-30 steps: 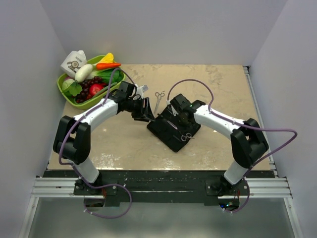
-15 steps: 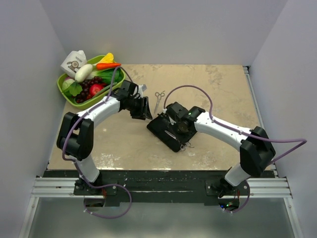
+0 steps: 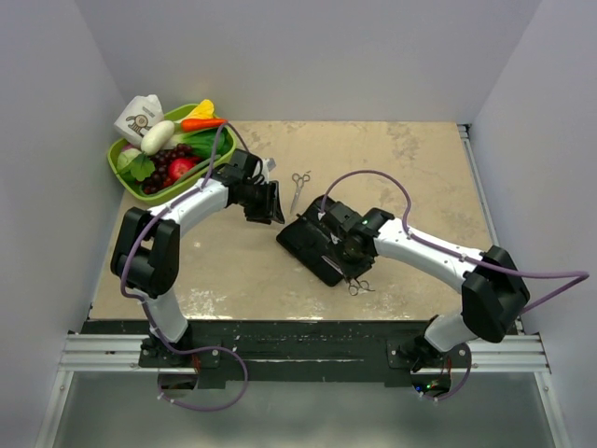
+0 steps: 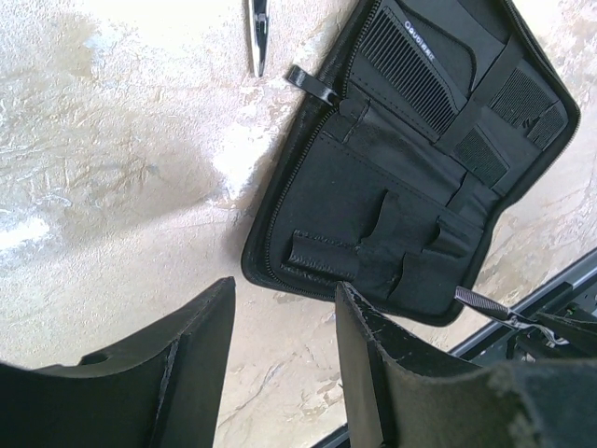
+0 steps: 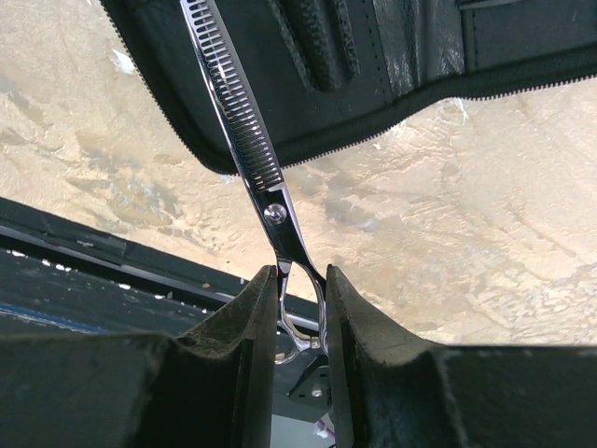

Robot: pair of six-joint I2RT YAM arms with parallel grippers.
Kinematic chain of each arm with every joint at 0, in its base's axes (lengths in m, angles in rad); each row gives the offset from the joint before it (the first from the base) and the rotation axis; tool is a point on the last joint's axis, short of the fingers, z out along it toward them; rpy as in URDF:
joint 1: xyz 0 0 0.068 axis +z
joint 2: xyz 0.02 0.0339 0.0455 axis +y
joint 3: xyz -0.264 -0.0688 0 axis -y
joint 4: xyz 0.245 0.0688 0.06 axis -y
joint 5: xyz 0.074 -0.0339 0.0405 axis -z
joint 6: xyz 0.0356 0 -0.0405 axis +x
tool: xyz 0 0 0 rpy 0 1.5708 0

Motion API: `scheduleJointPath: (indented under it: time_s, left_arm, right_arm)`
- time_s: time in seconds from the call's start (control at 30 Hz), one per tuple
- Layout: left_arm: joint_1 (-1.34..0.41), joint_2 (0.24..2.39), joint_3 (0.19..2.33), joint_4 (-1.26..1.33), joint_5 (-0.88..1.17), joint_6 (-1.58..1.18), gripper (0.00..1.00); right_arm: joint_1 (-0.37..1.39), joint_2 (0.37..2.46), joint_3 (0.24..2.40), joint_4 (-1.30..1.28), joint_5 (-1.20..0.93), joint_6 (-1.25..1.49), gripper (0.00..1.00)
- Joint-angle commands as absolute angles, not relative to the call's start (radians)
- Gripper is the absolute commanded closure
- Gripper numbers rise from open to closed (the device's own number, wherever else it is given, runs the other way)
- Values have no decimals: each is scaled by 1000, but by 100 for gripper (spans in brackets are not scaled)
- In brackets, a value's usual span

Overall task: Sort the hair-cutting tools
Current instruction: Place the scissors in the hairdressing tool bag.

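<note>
An open black case (image 3: 312,245) lies mid-table. My right gripper (image 5: 300,280) is shut on the ring handles of silver toothed scissors (image 5: 238,117). Their blade still lies over the case's near edge (image 5: 280,154), and the rings (image 3: 358,286) hang past that edge. In the left wrist view the same blade (image 4: 485,302) pokes out at the case's corner. A second pair of scissors (image 3: 298,183) lies on the table behind the case, its tip (image 4: 257,37) showing. A black comb (image 4: 410,58) sits tucked in the case (image 4: 392,196). My left gripper (image 4: 284,303) hovers open and empty left of the case.
A green basket (image 3: 125,173) of toy fruit and vegetables stands at the far left, with a small white carton (image 3: 139,117) behind it. The black rail (image 3: 298,341) at the table's near edge runs just in front of the right gripper. White walls close in the table.
My right gripper has drawn the toothed scissors a little toward the table's near edge. The left gripper has drifted slightly back and away from the case.
</note>
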State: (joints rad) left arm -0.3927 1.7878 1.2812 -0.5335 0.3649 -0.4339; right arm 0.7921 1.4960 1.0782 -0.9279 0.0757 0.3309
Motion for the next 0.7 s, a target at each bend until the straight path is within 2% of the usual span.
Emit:
scheduleJointPath:
  time_s: [0.0, 0.67]
  left_arm:
    - [-383, 1796, 1298, -512, 364, -419, 49]
    - [-383, 1882, 1316, -472, 360, -428, 49]
  right_arm:
    - [802, 1474, 1066, -928, 60, 368, 85]
    - [805, 1604, 1084, -891, 57, 319, 85]
